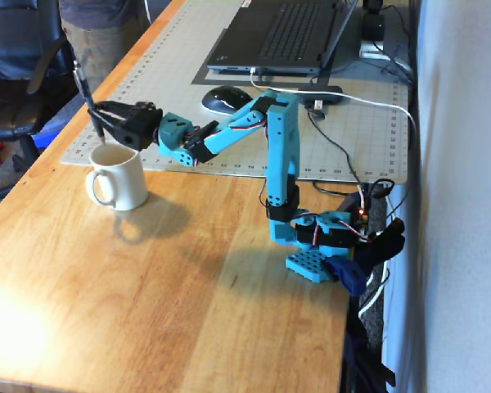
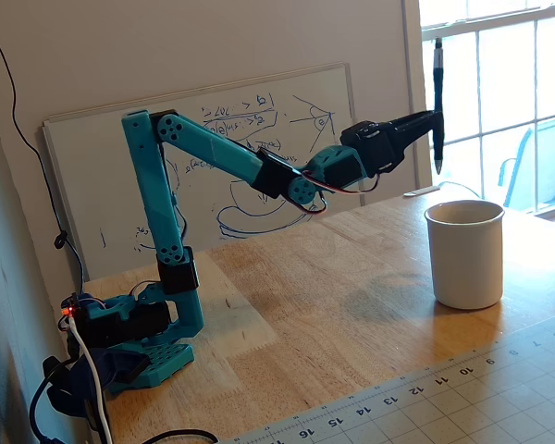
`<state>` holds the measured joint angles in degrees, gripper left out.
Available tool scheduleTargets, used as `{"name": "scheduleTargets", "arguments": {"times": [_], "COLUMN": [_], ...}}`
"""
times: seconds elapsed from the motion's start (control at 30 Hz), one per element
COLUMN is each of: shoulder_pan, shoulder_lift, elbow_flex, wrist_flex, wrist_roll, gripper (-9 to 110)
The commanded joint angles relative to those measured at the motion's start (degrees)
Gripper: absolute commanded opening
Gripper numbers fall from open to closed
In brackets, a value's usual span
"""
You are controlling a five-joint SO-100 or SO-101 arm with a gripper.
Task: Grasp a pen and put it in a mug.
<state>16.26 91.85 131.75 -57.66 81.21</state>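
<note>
My gripper (image 1: pixel 101 115) is shut on the dark pen (image 1: pixel 83 86) and holds it nearly upright, tip down. In a fixed view the pen (image 2: pixel 437 102) hangs in the gripper (image 2: pixel 432 122) above the cream-white mug (image 2: pixel 464 252), a little to the left of the mug's middle and clear of its rim. In a fixed view the mug (image 1: pixel 119 178) stands on the wooden table with its handle toward the left, just below the gripper.
A grey cutting mat (image 1: pixel 188 90) covers the far half of the table, with a laptop (image 1: pixel 282 33) and a black mouse (image 1: pixel 225 99) on it. The arm's base (image 1: pixel 315 246) sits at the table's right edge with cables. A whiteboard (image 2: pixel 222 157) leans against the wall.
</note>
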Motion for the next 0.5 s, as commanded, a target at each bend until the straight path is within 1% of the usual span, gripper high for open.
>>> {"name": "scheduleTargets", "arguments": {"times": [0.0,0.17,0.47], "shoulder_pan": [3.34,6.33,5.89], "shoulder_lift": [-0.53,-3.25,-10.28], "elbow_flex": [-6.68,-9.05,-9.32], "wrist_flex": [-1.93,-1.93,-1.93], "wrist_roll": [-0.09,-0.09,-0.09], "gripper": [6,6,6]}}
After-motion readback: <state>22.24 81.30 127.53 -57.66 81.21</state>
